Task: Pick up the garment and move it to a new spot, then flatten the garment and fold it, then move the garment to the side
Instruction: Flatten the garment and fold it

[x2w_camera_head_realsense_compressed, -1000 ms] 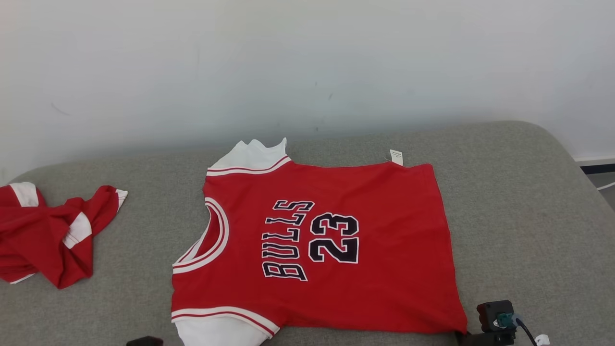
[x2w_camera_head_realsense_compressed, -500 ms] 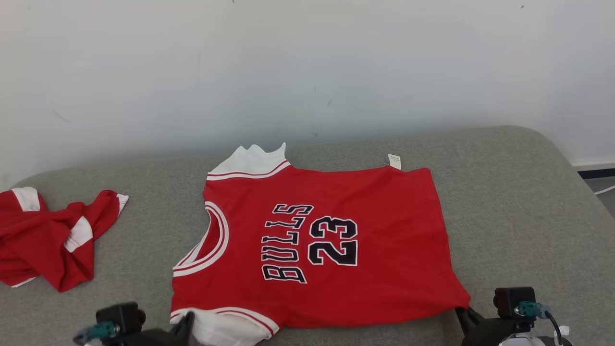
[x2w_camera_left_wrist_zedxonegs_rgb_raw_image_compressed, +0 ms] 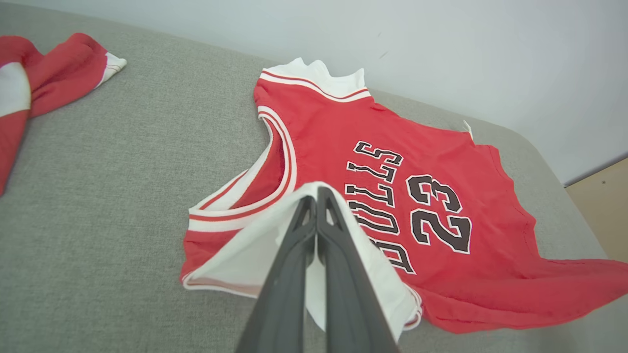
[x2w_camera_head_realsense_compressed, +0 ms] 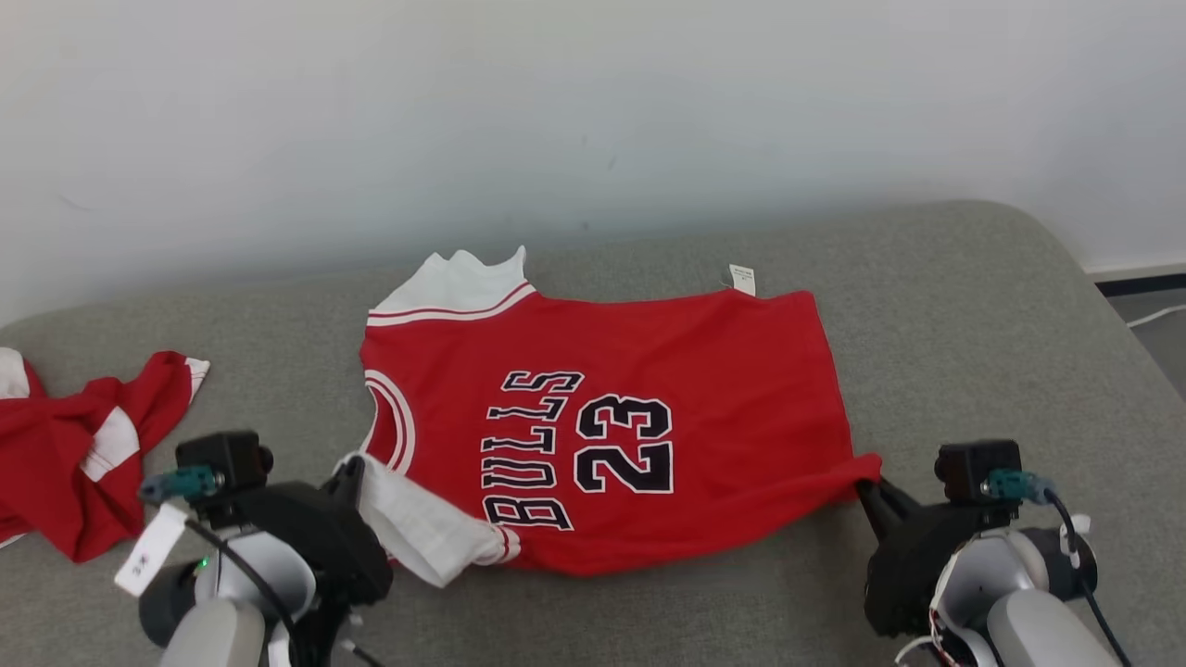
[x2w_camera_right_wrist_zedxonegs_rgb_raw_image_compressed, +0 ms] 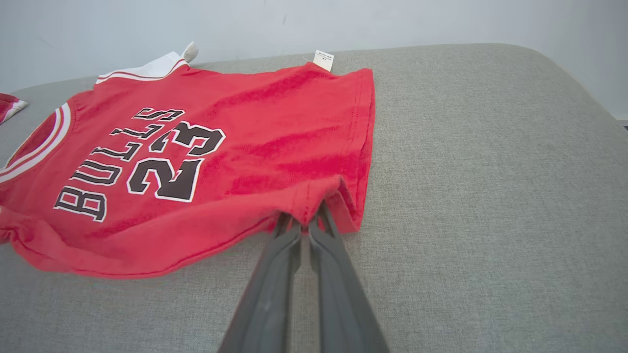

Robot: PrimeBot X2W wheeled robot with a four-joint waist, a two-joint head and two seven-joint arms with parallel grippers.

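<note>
**1. Crumpled red cloth** (x2w_camera_head_realsense_compressed: 65, 454): red with white bands. It lies bunched at the far left of the grey padded surface (x2w_camera_head_realsense_compressed: 973, 306), well apart from the other items.

**2. Left tool** (x2w_camera_head_realsense_compressed: 354, 469): sits at the lower left of the head view. Its two long dark fingers are pressed together, pinching the near white sleeve (x2w_camera_head_realsense_compressed: 417, 528) of the jersey. The sleeve is raised off the surface and turned over toward the printed chest.

**3. Jersey** (x2w_camera_head_realsense_compressed: 611, 417): red with white trim and black "BULLS 23" lettering. It lies at the middle of the surface, neck opening to the left and hem to the right.
- The far half lies flat.
- The near edge curves between the two pinched corners.
- The far white sleeve (x2w_camera_head_realsense_compressed: 459, 283) rests flat near the wall (x2w_camera_head_realsense_compressed: 593, 120).
- A small white label (x2w_camera_head_realsense_compressed: 742, 279) sticks out at the far hem corner.

**4. Right tool** (x2w_camera_head_realsense_compressed: 866, 486): sits at the lower right of the head view. Its fingers are closed on the near hem corner, with red fabric gathered around the tips and drawn out into a point.

**5. Floor** (x2w_camera_head_realsense_compressed: 1163, 338): a narrow strip shows beyond the right end of the surface.
</note>
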